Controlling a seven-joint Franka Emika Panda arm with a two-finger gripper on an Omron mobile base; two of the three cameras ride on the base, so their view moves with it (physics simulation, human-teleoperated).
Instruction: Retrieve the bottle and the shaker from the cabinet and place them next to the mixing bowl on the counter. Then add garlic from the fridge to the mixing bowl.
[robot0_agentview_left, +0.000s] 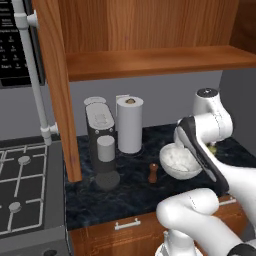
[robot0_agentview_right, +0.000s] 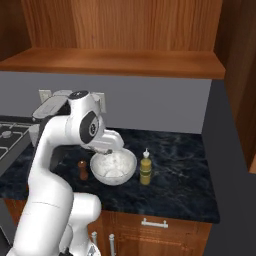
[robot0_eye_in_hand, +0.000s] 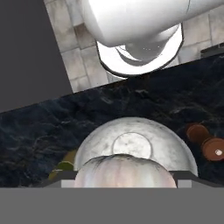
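Over the mixing bowl on your worktop, your tool pinches the garlic; the shaker stands just left of the bowl. Just right stands the bottle.

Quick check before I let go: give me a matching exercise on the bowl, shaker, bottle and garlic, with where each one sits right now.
Things:
1. mixing bowl
2. shaker
3. bottle
4. garlic

Places:
A. between the gripper fingers, above the bowl
B. on the counter, left of the bowl in the right base view
C. on the counter between shaker and bottle
D. on the counter, right of the bowl in the right base view

Pairs: 1-C, 2-B, 3-D, 4-A
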